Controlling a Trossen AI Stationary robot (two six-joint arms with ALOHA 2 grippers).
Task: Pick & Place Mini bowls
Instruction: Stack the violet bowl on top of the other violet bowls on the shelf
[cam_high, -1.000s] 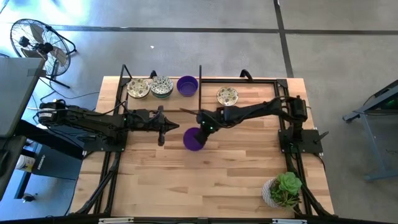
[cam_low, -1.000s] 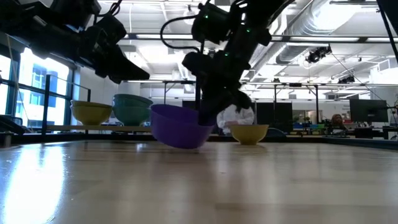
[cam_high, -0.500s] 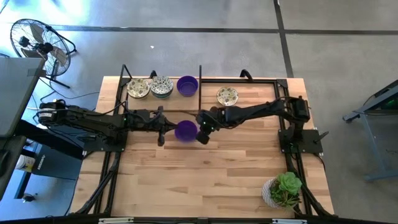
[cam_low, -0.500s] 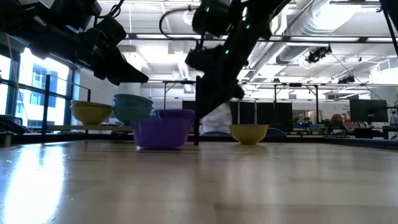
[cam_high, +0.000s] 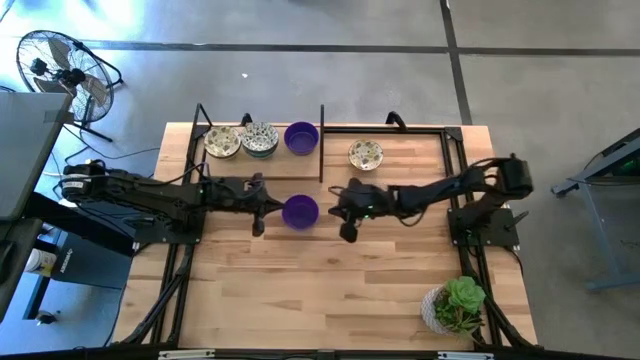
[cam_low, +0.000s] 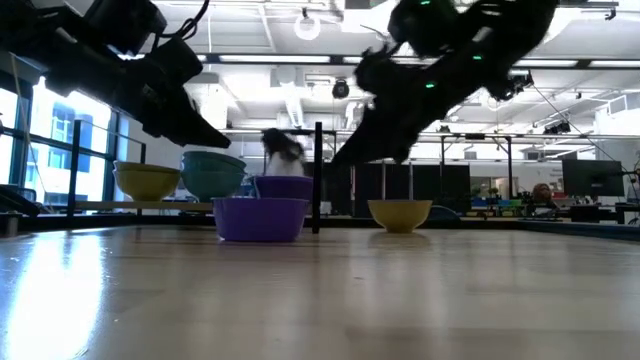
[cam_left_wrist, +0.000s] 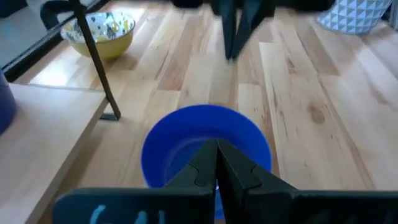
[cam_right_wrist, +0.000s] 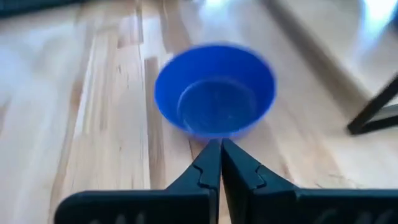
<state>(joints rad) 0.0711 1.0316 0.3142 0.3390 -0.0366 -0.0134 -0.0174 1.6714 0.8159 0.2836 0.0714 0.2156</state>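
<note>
The right hand has let go of the glossy round purple mini bowl and backed off it, fingers pressed together; the bowl now rests on the wooden surface, placed. The left hand, pressed together too, waits above its other rim.

Wooden table of pale planks, standing on a grey concrete floor crossed by dark seam lines; a fan rests on the floor off one far corner, and a potted plant sits at a near corner of the table. Beyond the table, a large hall with exposed ducts, strip lights and dark frames under a white ceiling. Bright windows line one side.
</note>
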